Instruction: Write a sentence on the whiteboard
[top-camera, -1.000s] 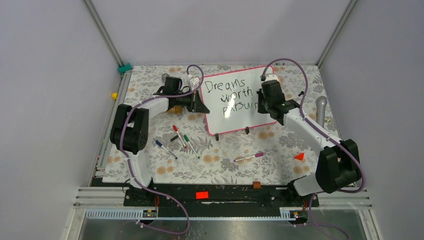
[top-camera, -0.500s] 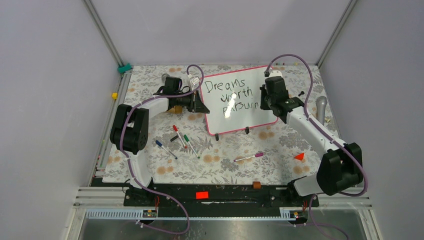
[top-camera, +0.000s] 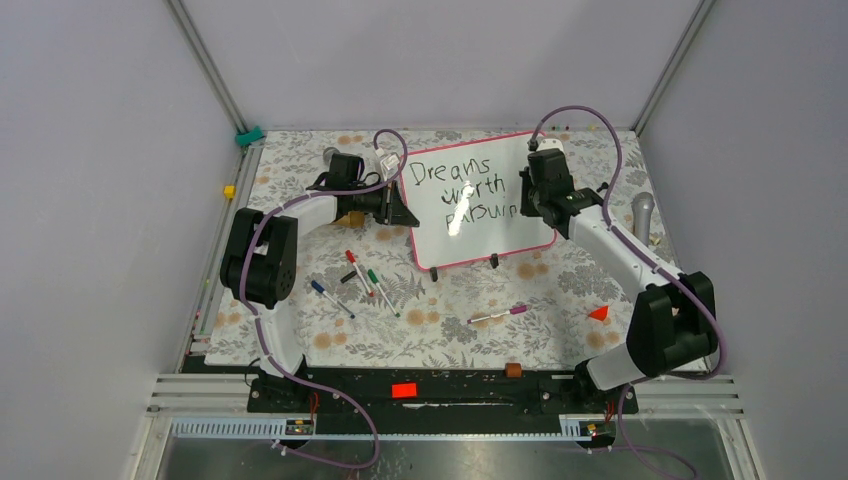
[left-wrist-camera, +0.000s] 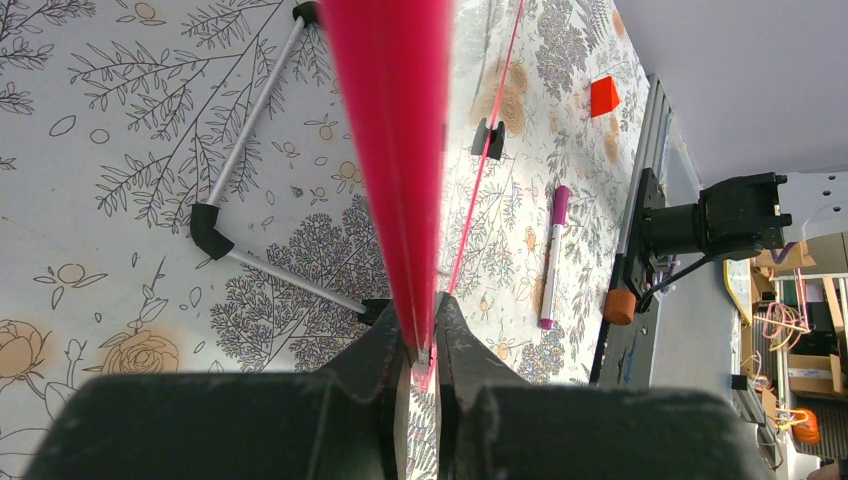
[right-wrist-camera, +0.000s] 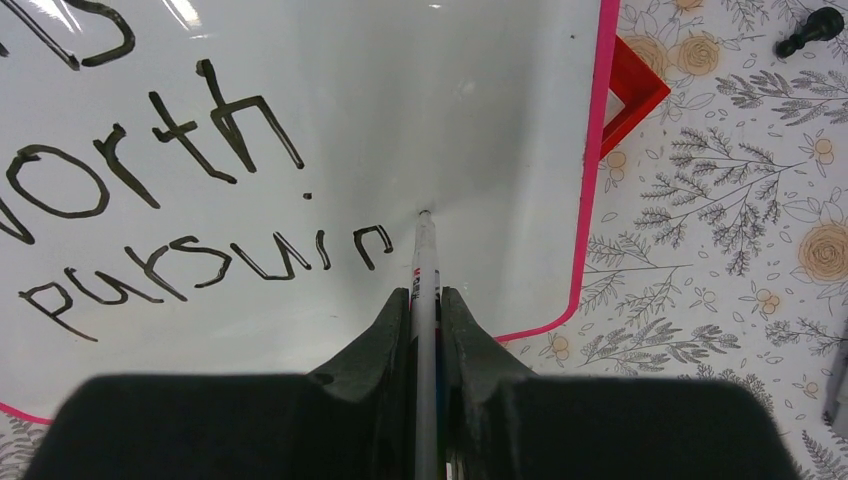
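Whiteboard (top-camera: 500, 232): pink-framed, propped at a tilt on the floral worktop (top-camera: 420, 330), at the far centre.
Sentence (top-camera: 462, 190): black handwriting on the board in 3 lines, reading "Dreams", "worth", "pursuin".
Left claw (left-wrist-camera: 425, 335): clamped on the board's left pink edge.
Right claw (right-wrist-camera: 425, 310): clamped on a marker (right-wrist-camera: 424, 250), its tip touching the board just right of the last "n".
Purple-capped pen (top-camera: 497, 316): lying on the worktop nearer the front, well apart from the board.
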